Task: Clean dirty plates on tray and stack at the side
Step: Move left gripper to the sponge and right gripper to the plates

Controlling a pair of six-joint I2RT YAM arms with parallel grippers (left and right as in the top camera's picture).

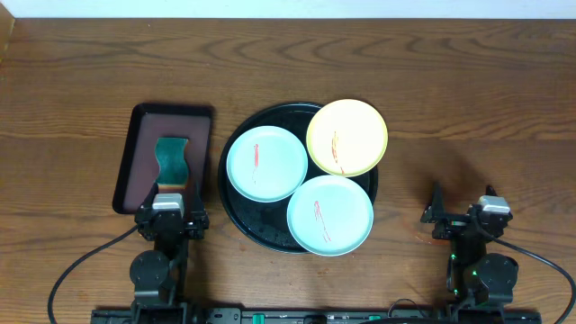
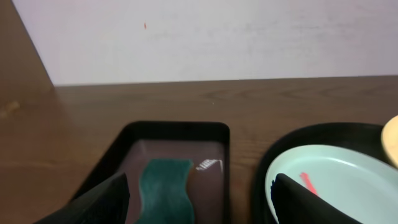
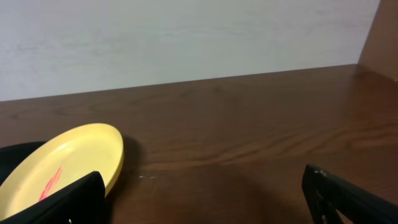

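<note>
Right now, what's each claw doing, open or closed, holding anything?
Left claw: open, holding nothing.
Right claw: open, holding nothing.

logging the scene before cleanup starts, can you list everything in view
round tray: one, glossy black, table centre
mint-green plates: two, red smears, on the round tray, left and near side
yellow plate: one, red smear, far right, overhanging the tray rim
rectangular tray: one, dark maroon, left of the round tray
sponge: one, teal, in the rectangular tray
table: one, brown wood
left hand: black, open, at the rectangular tray's near end
right hand: black, open, right of the round tray
</note>
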